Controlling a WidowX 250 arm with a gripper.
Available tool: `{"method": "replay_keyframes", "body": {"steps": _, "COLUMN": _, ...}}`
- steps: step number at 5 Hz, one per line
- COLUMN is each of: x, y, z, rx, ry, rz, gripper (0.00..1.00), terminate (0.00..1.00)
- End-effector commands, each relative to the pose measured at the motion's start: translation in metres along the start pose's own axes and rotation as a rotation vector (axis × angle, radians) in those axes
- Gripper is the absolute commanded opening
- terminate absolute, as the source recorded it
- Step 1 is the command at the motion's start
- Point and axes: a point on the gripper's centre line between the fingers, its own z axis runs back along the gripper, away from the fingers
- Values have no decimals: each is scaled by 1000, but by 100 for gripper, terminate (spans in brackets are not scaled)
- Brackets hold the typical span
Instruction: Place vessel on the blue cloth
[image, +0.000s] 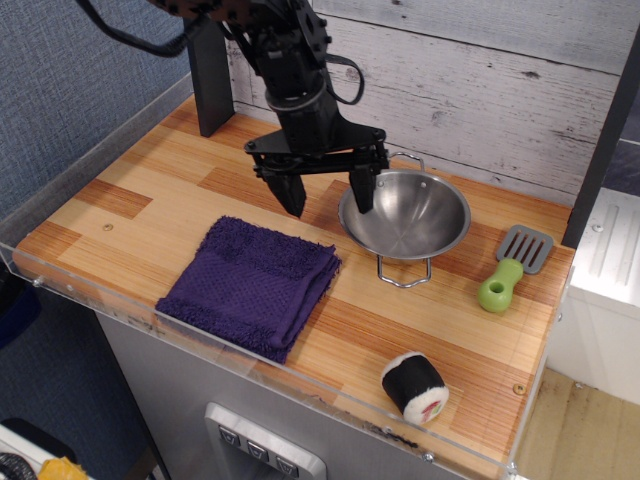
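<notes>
The vessel (410, 215) is a shiny steel bowl with two wire loop handles, standing upright on the wooden table right of centre. The blue cloth (250, 284) is a folded dark purple-blue towel lying at the front left, just left of the bowl and apart from it. My gripper (328, 195) is open and empty, fingers pointing down. It hangs just left of the bowl; its right finger (362, 190) is at the bowl's left rim, its left finger (293, 193) over bare wood behind the cloth.
A green-handled grey spatula (512, 268) lies right of the bowl. A sushi roll toy (414, 387) sits near the front edge. A clear plastic rim (90, 300) borders the table. A plank wall (480, 80) stands behind, with a black post (207, 80) at back left.
</notes>
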Motion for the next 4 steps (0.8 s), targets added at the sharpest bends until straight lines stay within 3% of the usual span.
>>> {"method": "replay_keyframes", "body": {"steps": 1, "x": 15, "y": -18, "z": 3, "rx": -10, "ry": -31, "rz": -43, "gripper": 100, "terminate": 0}}
{"method": "replay_keyframes", "body": {"steps": 2, "x": 14, "y": -16, "z": -3, "rx": -14, "ry": -4, "rz": -52, "gripper": 100, "terminate": 0}}
{"method": "replay_keyframes", "body": {"steps": 3, "x": 13, "y": -16, "z": -6, "rx": -16, "ry": 15, "rz": -66, "gripper": 0, "terminate": 0}}
{"method": "replay_keyframes", "body": {"steps": 4, "x": 11, "y": -18, "z": -9, "rx": 3, "ry": 22, "rz": -76, "gripper": 0, "terminate": 0}}
